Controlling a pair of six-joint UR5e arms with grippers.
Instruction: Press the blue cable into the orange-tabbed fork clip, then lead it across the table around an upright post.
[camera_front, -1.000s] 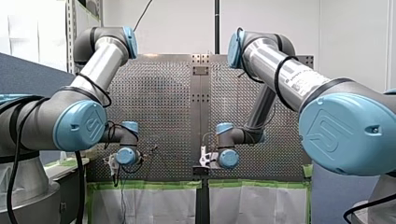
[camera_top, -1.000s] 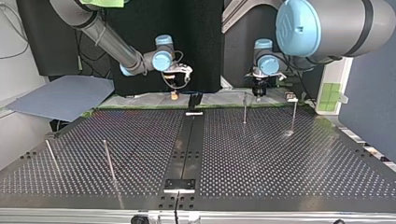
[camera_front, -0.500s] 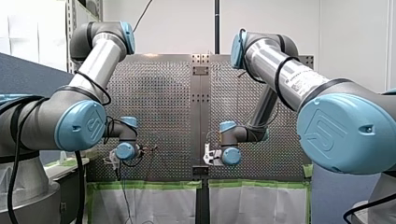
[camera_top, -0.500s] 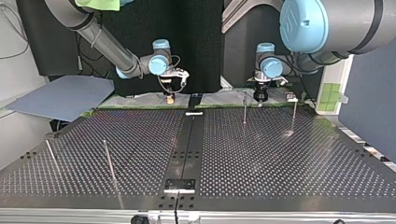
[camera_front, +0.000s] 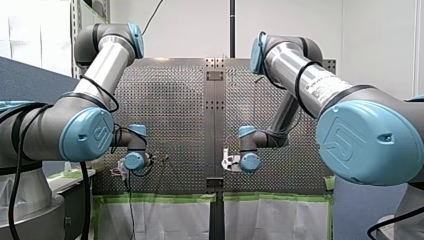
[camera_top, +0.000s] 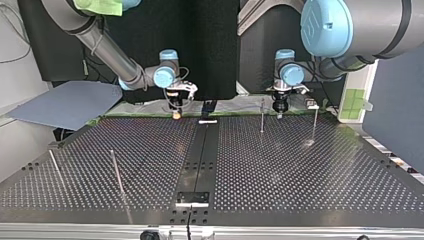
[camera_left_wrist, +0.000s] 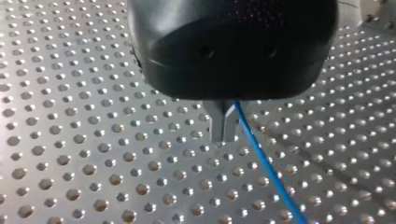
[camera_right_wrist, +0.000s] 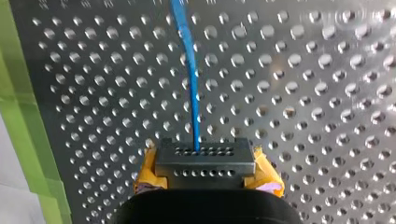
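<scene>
My right gripper (camera_right_wrist: 201, 161) is clamped on a dark block that the blue cable (camera_right_wrist: 189, 79) runs into. The cable goes in between its yellow pads (camera_right_wrist: 148, 170) and runs straight ahead of it over the perforated counter (camera_right_wrist: 327, 116). In the top view this gripper stands just left of the counter's dark middle strip (camera_top: 199, 150), at the far end of the strip. My left gripper (camera_left_wrist: 223, 128) is to the right of the strip, also at the far end, just beside an upright post (camera_top: 262, 115). Its metal fingers are together, low over the counter. The cable leaves right beside them, but I cannot tell if it is pinched.
</scene>
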